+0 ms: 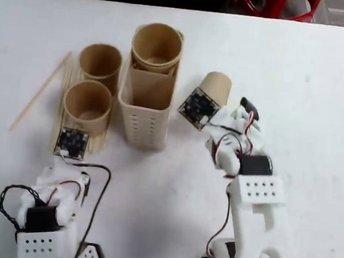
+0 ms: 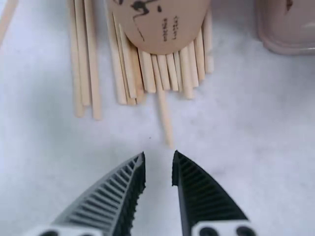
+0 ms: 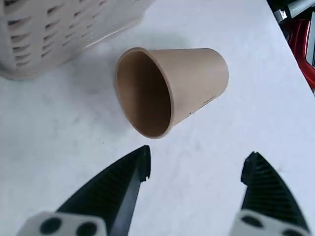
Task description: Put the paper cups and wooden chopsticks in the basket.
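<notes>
The right pincer [image 3: 199, 155], spread wide and empty, is best centred on the toppled tan paper cup [image 3: 187, 83] before being closed.

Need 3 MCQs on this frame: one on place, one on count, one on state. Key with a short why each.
1. Where does the tipped paper cup lie?
A) on the table, on the right arm's side of the basket
B) inside the basket
C) on the chopsticks

2. How many paper cups stand upright on the left arm's side of the basket?
A) none
B) two
C) four

3. The right gripper is:
A) shut on a cup
B) shut on chopsticks
C) open, empty

Key:
1 A, the high view shows it on its side on bare table there.
2 B, the far cup and the near cup stand on the chopsticks.
3 C, its jaws stand wide apart short of the cup.
</notes>
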You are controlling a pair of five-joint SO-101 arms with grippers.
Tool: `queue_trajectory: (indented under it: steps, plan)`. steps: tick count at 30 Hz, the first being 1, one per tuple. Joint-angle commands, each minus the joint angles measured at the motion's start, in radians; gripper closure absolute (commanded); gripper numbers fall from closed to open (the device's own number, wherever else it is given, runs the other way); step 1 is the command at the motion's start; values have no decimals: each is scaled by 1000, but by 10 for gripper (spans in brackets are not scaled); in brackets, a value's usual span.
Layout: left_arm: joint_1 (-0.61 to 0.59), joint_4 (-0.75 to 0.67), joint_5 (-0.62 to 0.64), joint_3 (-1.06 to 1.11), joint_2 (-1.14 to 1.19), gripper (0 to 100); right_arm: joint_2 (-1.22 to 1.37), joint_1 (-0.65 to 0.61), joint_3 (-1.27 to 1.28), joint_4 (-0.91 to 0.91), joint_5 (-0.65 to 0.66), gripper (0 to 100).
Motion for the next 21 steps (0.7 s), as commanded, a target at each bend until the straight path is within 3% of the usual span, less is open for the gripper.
queue_trajectory:
  steps: [1, 9, 21]
  plan:
    - [10, 6, -3, -2, -8, 890, -50, -24, 40, -8, 9, 697]
    - [10, 6, -3, -2, -8, 890, -21, -38, 87, -154, 2, 635]
    - [10, 6, -3, -2, -8, 890, 343, -2, -14, -352, 2, 635]
